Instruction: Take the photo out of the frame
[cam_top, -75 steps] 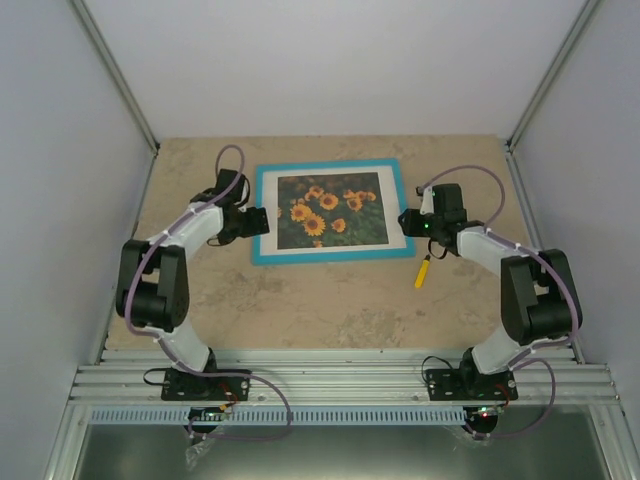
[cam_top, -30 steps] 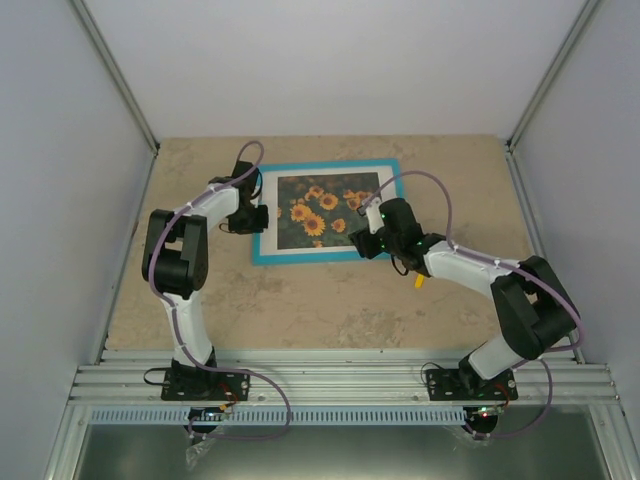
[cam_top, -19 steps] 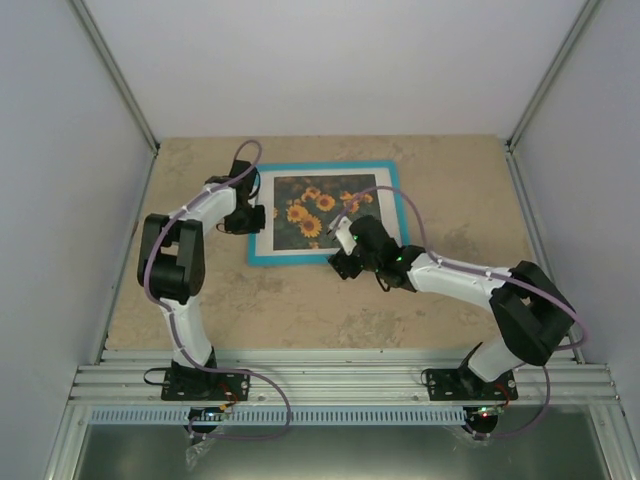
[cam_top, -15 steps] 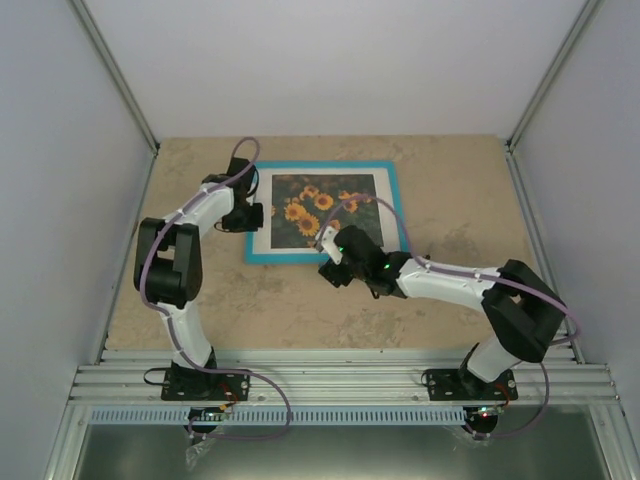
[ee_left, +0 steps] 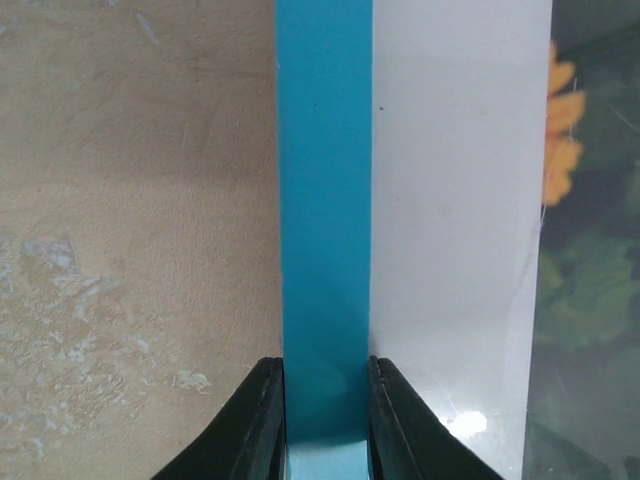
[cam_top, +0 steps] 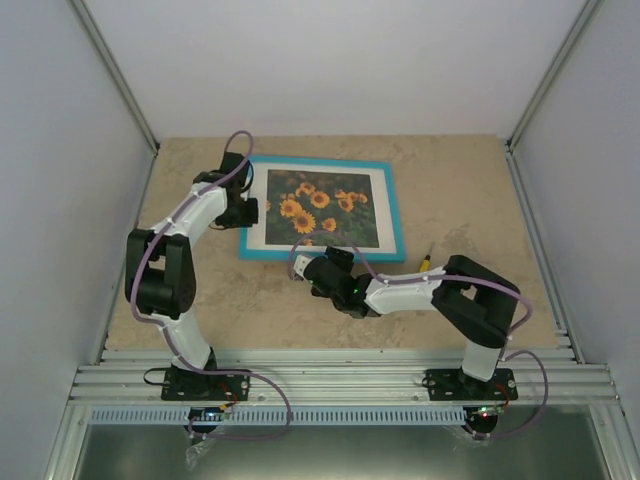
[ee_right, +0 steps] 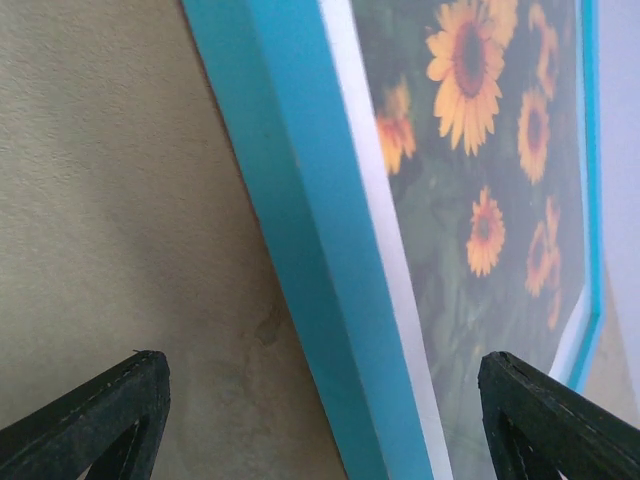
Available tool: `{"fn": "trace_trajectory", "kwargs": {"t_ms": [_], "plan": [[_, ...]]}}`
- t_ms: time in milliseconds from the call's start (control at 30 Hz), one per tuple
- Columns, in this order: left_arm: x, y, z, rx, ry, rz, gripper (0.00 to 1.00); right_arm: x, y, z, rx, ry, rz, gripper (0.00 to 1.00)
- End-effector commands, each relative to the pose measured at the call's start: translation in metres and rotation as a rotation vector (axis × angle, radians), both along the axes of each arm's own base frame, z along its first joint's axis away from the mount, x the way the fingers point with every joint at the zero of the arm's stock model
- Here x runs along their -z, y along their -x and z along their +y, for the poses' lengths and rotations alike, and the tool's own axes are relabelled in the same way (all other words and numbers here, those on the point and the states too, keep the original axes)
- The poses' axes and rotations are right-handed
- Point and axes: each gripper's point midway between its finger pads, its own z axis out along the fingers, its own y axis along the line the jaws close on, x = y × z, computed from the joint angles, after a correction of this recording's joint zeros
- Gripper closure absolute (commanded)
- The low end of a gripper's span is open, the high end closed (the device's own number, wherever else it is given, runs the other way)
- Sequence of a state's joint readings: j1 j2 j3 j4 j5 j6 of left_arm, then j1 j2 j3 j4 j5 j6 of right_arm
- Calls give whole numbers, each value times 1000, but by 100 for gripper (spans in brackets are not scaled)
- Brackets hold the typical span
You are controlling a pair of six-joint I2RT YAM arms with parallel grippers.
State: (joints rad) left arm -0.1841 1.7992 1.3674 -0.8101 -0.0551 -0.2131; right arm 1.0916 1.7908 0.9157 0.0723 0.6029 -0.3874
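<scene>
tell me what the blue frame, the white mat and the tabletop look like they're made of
frame: smooth, even turquoise with a satin sheen, probably painted wood or plastic; can't tell which.
white mat: flat matte card by its look; the glare spot on it suggests a clear pane on top.
tabletop: mottled beige, stone-like pattern, maybe stone or printed laminate.

In the left wrist view the frame [ee_left: 325,200] runs off the top edge. The photo [ee_left: 595,250] is blurred and cut by the right edge, and only the fingertips [ee_left: 262,425] of the left claw [ee_left: 325,420] show. From above, the right claw [cam_top: 303,268] at the frame's near edge is too small to tell touching from apart. A yellow thing [cam_top: 424,264] by the frame's near right corner is partly hidden behind the right arm.
</scene>
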Motion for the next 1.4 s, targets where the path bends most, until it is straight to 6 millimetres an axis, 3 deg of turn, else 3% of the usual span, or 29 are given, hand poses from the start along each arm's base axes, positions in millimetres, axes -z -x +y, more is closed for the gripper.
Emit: {"fn": "trace_trajectory", "kwargs": {"t_ms": [0,400,700,867,1233,1367], "plan": [[-30,-7,-2,4,33,-91,95,-18,-18,12,22,25,-164,15],[-35,-4,-3,6,40,-100,95,-27,-40,29,17,83,-449,22],[-36,-4,-2,2,39,-103,94,-18,-47,40,1,114,-517,29],[-35,-4,2,-9,23,-102,93,-25,-49,36,38,112,-574,40],[-37,-5,9,-38,26,-107,85,-48,-44,28,43,81,-588,79],[-45,-7,15,-60,36,-129,82,-66,-42,27,46,59,-607,92]]}}
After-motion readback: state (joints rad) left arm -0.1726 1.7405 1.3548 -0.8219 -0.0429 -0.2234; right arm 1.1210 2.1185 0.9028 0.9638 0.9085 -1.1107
